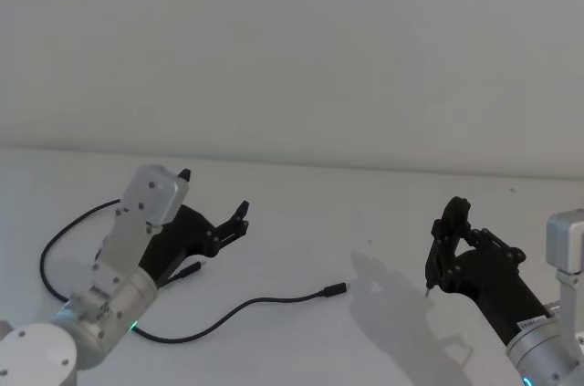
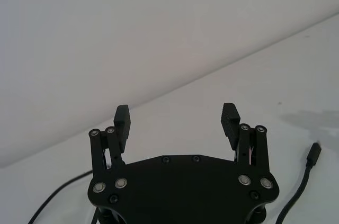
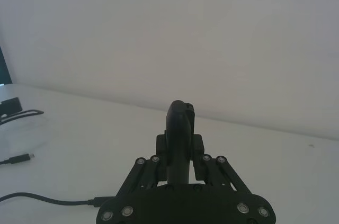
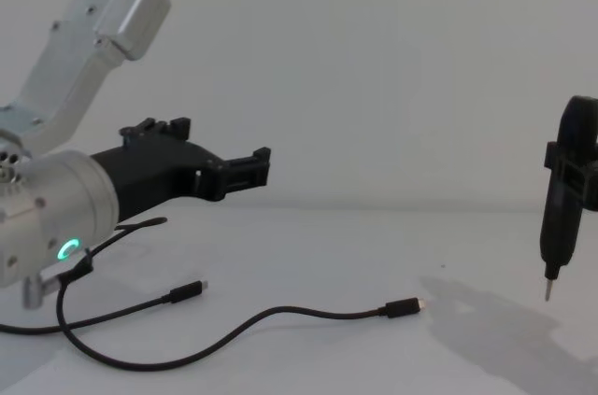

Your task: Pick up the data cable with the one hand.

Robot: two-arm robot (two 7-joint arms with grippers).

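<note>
Data cable point(image 1: 274, 297) below parted left fingers point(image 2: 229, 114)

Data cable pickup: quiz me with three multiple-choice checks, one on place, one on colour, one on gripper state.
1. Where is the data cable? A. held in a gripper B. flat on the table C. hanging off its edge
2. What colour is the left wrist's ring? A. green B. red C. white
3. How is the left gripper? A. shut on the cable B. shut, empty C. open, empty
1 B: it lies along the white surface. 2 A: it glows green. 3 C: its jaws stand apart, nothing between them. The right gripper is parked at right.
</note>
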